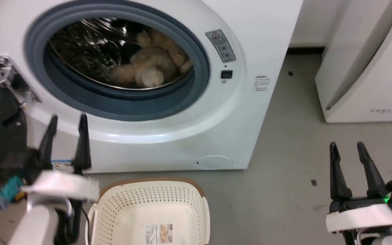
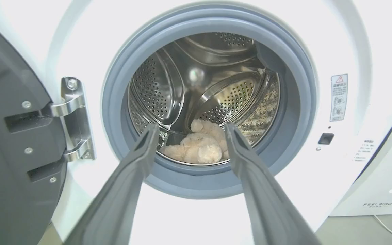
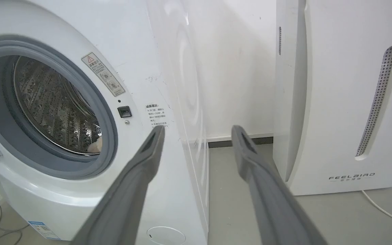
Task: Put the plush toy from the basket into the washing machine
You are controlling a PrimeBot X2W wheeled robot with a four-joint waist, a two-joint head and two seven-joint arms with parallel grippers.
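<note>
Left tool: two long dark fingers spread wide with nothing between them. It is held up outside the open porthole, level with the white panel just under the porthole's rim. In its own wrist view it points straight into the drum.

Right tool: fingers parted and empty. It hangs over the grey concrete floor, well to the right of the machine. In its wrist view it points at the strip of floor between the two white appliances.

Basket: the cream-white perforated plastic basket with a brown woven-look rim stands on the floor just before the machine's foot. It is between the two tools and nearer the left one. A printed sticker shows on its floor.

Washing machine: the large white front-loading washing machine has a grey rubber gasket ringing the porthole.

Door: the black-framed door is swung open to the left on a bright steel hinge.

Plush toy: the fluffy cream-beige plush toy lies at the bottom of the shiny perforated steel drum. It is behind the gasket's lower lip and well apart from both tools.

Other appliance: a tall white "FEELBIRD" unit stands on the floor to the right of the machine, by the back wall. A white cable trails from it along the floor.
</note>
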